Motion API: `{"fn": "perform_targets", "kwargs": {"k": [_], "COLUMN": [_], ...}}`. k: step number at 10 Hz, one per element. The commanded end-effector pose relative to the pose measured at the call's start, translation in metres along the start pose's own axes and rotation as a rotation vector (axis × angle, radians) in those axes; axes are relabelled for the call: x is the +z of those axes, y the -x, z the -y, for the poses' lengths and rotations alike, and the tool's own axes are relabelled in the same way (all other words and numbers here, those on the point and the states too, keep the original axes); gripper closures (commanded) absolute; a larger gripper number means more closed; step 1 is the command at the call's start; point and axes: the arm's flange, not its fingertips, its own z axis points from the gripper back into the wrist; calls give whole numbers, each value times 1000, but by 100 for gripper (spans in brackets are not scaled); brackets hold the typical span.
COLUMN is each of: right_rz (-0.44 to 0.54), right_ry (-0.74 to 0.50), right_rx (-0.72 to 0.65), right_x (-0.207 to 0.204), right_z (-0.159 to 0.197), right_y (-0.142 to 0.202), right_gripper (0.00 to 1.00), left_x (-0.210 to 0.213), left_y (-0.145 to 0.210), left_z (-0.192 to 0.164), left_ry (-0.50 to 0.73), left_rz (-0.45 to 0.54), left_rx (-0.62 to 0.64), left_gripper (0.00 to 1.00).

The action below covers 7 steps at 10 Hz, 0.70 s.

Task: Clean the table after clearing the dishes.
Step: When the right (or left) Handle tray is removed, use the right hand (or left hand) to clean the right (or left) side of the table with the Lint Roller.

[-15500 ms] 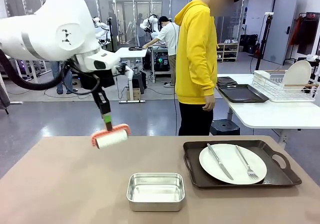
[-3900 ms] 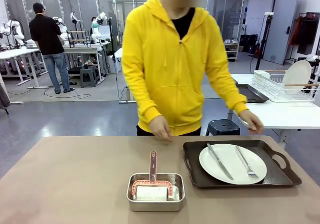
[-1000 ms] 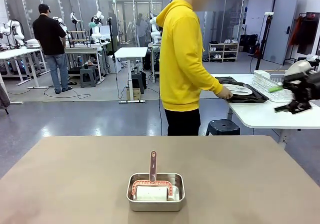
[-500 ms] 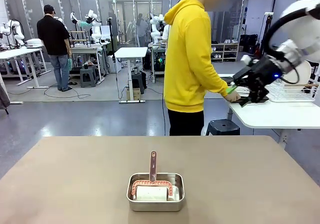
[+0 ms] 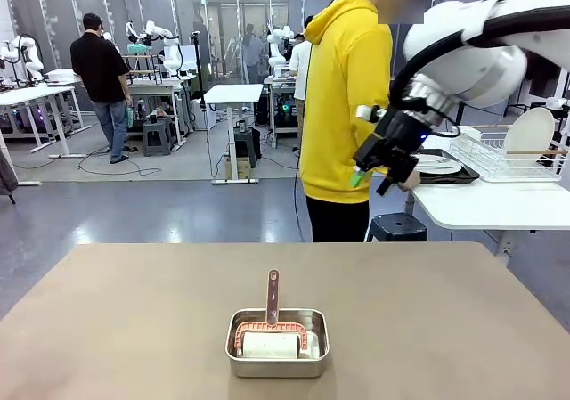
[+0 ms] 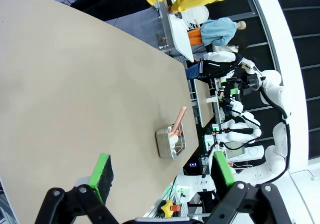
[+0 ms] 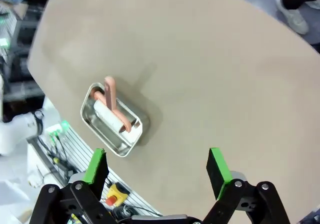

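Note:
The tan table (image 5: pixel 134 311) carries a steel pan (image 5: pixel 276 342) near its front middle, holding a white roller with a pink handle (image 5: pixel 272 295). My right gripper (image 5: pixel 372 174) hangs open and empty high above the table's far right, in front of a person in a yellow hoodie (image 5: pixel 347 106). From the right wrist, the open gripper (image 7: pixel 156 165) looks down on the table (image 7: pixel 200 59) and the pan (image 7: pixel 114 119). One of the dishes, a white plate (image 5: pixel 443 161) on a dark tray, lies on the white side table by the person's hand. My left gripper (image 6: pixel 161 166) is open and empty above the table (image 6: pixel 75 84).
The white side table (image 5: pixel 481 206) at the right holds a wire rack (image 5: pixel 508 155) with a white plate upright in it. The person stands between that table and the tan one. Other people and workbenches are far behind.
My right arm has swung in from the right edge, leftward across the side table, to in front of the person. The pan has not moved, but the roller, held up in my left gripper before, now lies in it.

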Motion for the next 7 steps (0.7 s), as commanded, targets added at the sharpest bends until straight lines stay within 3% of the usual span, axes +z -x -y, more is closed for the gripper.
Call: {"fn": "perform_targets", "kwargs": {"k": [1,4,5,7], "right_rz": [-72,-147,-110,-110], "right_ry": [54,76,44,44], "right_rx": [108,201,132,132], "right_x": [-27,-51,-45,-45], "right_z": [-10,-31,-30,-30], "right_y": [-1,-4,-6,-6], "right_gripper": [0,0,0,0], "left_x": [1,1,1,1], "left_y": [5,5,5,5], "left_z": [5,5,5,5], "left_ry": [-9,-9,-9,-9], "left_rz": [-1,-1,-1,-1], "left_rx": [9,9,9,9], "left_gripper": [0,0,0,0]}}
